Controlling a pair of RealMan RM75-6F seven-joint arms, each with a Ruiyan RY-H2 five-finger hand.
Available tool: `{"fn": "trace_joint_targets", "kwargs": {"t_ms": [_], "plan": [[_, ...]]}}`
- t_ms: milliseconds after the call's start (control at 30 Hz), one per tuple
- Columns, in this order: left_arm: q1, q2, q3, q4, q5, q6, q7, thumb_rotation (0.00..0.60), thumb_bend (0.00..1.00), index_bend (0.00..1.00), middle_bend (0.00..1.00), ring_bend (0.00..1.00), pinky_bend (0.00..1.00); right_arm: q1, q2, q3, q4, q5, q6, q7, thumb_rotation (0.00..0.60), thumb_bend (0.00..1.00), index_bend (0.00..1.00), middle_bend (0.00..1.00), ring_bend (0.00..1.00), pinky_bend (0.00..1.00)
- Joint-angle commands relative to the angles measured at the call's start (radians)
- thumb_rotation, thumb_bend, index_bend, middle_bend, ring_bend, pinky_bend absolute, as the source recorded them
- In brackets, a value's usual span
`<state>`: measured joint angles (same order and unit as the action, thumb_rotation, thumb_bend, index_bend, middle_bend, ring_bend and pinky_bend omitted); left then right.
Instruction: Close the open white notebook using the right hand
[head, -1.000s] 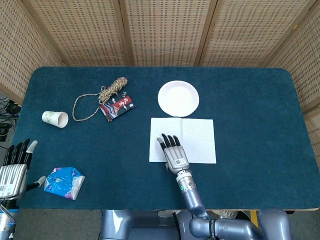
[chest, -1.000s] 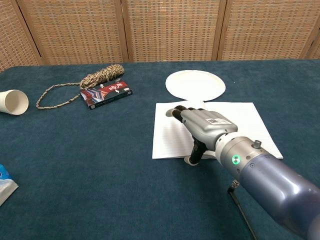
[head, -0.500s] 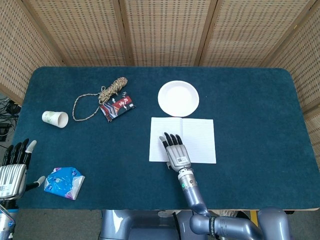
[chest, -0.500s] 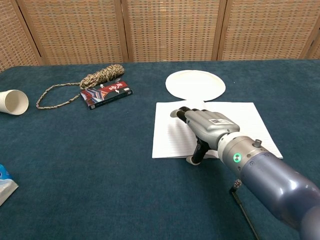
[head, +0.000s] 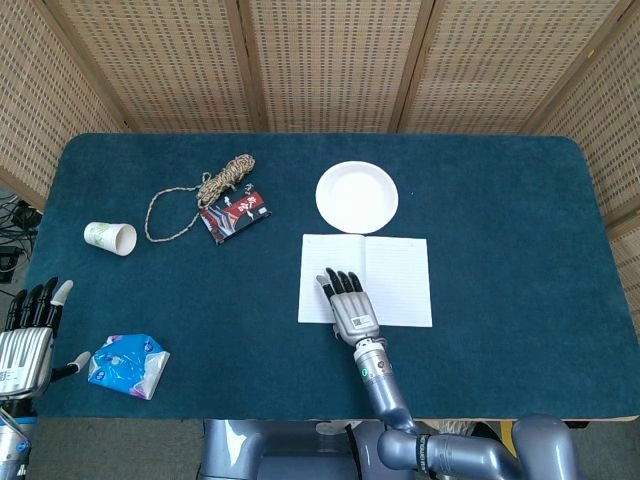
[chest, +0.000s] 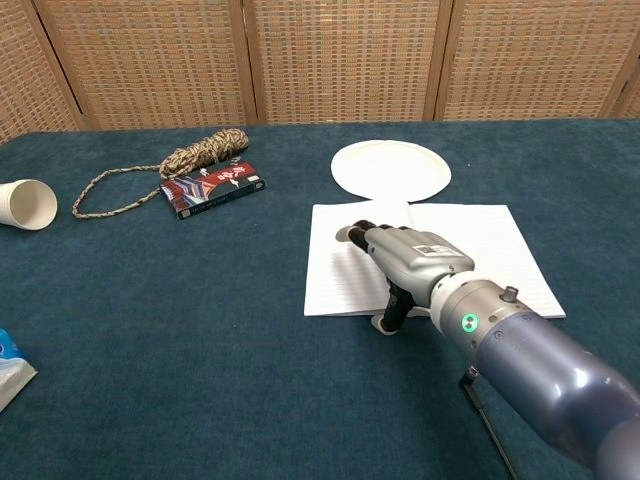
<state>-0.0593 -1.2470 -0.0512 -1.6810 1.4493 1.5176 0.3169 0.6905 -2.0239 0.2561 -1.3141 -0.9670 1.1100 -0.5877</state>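
The white notebook (head: 395, 275) (chest: 480, 250) lies open and flat on the blue table, just below the white plate. My right hand (head: 347, 303) (chest: 405, 262) is over its left page near the front edge, palm down, fingers stretched toward the plate, thumb pointing down at the front edge. Nothing is held in it. My left hand (head: 30, 330) is at the table's front left corner, fingers spread, holding nothing; the chest view does not show it.
A white paper plate (head: 357, 196) (chest: 391, 168) lies beyond the notebook. A coiled rope (head: 215, 187) and a red packet (head: 234, 214) are at the back left, a paper cup (head: 110, 238) on its side further left, a blue wrapper (head: 127, 364) beside my left hand.
My right hand has shifted only slightly over the left page, drawing back a little toward the front edge. The notebook stays open and the left hand has not moved.
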Motion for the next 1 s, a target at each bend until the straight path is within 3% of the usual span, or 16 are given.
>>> {"fn": "trace_joint_targets", "kwargs": {"t_ms": [33, 833, 1000], "plan": [[0.0, 0.0, 0.001, 0.0, 0.001, 0.001, 0.0, 0.6, 0.08, 0.0, 0.0, 0.0, 0.0, -0.002, 0.002, -0.001, -0.006, -0.002, 0.004, 0.0, 0.6, 0.38, 0.0, 0.0, 0.0, 0.0], [0.002, 0.0, 0.004, -0.007, 0.012, 0.012, 0.002, 0.6, 0.08, 0.0, 0.0, 0.0, 0.0, -0.004, -0.031, 0.008, 0.064, -0.016, 0.017, 0.023, 0.6, 0.39, 0.0, 0.0, 0.0, 0.0], [0.002, -0.003, 0.005, -0.005, 0.014, 0.013, 0.004, 0.6, 0.08, 0.0, 0.0, 0.0, 0.0, -0.011, -0.056, 0.011, 0.102, -0.053, 0.057, 0.048, 0.6, 0.54, 0.0, 0.0, 0.0, 0.0]]}}
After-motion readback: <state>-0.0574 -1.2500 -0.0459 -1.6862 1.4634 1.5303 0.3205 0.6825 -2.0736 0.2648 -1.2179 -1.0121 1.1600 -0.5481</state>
